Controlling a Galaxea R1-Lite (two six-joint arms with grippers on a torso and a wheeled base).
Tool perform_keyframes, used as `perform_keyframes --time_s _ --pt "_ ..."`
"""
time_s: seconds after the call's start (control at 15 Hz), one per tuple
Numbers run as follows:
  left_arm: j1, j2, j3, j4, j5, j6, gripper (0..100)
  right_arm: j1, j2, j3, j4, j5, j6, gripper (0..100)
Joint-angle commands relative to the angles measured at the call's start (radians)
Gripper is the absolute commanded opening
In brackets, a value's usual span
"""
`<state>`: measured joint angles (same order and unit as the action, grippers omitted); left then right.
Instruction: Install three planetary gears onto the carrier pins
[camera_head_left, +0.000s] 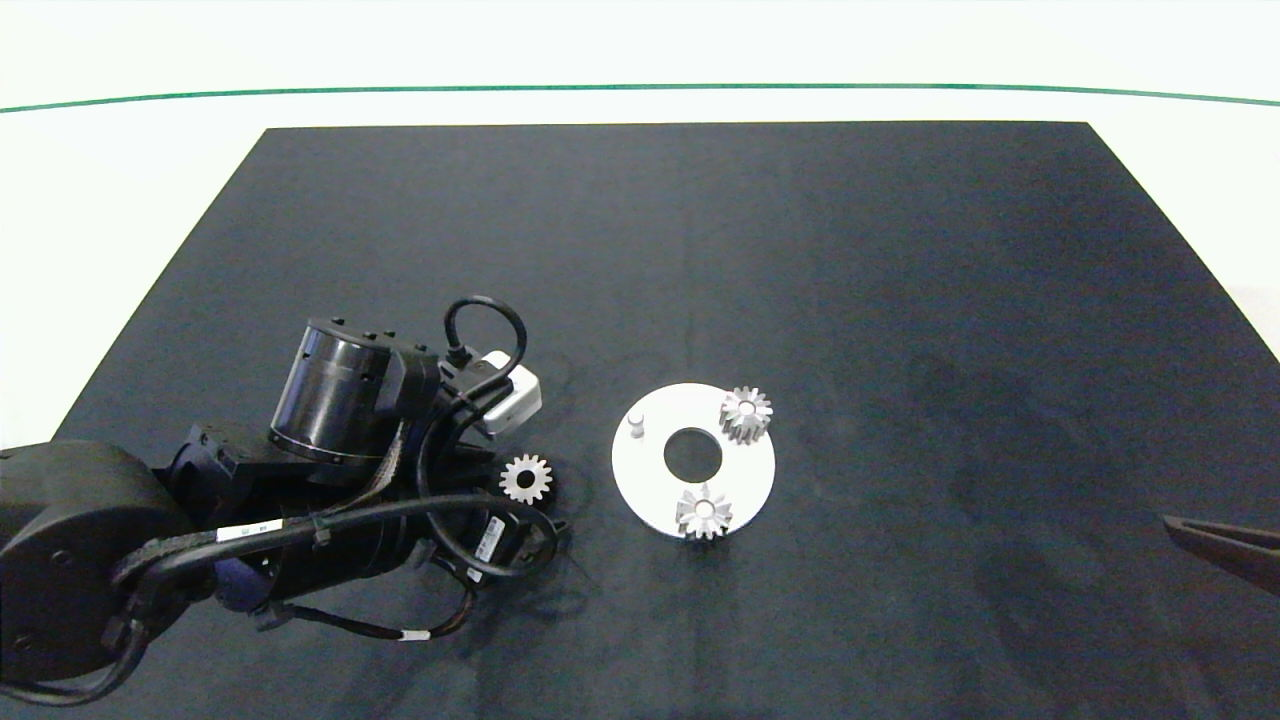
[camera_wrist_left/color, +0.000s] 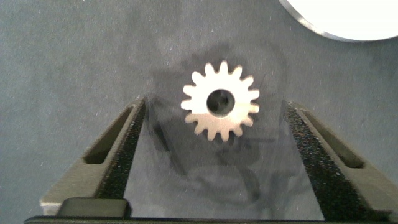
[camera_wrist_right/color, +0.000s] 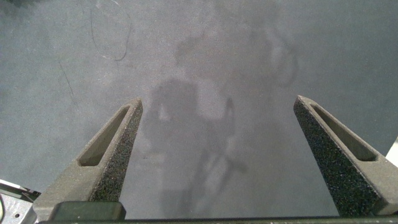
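A white disc (camera_head_left: 740, 480) with a large centre hole lies on a dark mat (camera_head_left: 900, 300) that covers most of the white table (camera_head_left: 130, 170). A thin green line (camera_head_left: 640, 87) runs across the table beyond the mat's far edge.

Two small silver gears already sit on pegs of the disc: one (camera_head_left: 746, 414) at the far right of its rim, one (camera_head_left: 703, 512) at its near edge. The third peg (camera_head_left: 637, 425), short and white, stands bare on the far left part of the disc.

The third gear (camera_head_left: 526, 478) lies flat on the mat, just left of the disc and apart from it. The left arm reaches in from the left side, and its gripper (camera_wrist_left/color: 214, 152) hangs over this gear. In the left wrist view the two grey fingers (camera_wrist_left/color: 118, 155) stand wide apart, with the gear (camera_wrist_left/color: 220, 100) lying between and just beyond their tips, touched by neither. An edge of the disc (camera_wrist_left/color: 348, 28) shows in that view's corner.

White tags are wrapped round the left arm's cables, but their writing is too small to read.

The right gripper (camera_wrist_right/color: 217, 155) waits at the near right edge of the mat, well apart from the disc, with its fingers spread wide over bare mat and nothing between them.
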<state>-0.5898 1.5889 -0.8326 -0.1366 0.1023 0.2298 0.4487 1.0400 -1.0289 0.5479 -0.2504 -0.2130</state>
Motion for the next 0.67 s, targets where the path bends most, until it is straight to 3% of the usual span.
perform_keyframes --time_s 0.07,0.67 --pt "-0.002 0.008 0.007 -0.021 0.002 -0.007 85 0.001 0.005 0.001 0.003 0.000 -0.002 100" --pt "-0.002 0.002 0.012 -0.037 0.013 -0.015 67 0.001 0.006 0.006 0.001 0.000 -0.002 100"
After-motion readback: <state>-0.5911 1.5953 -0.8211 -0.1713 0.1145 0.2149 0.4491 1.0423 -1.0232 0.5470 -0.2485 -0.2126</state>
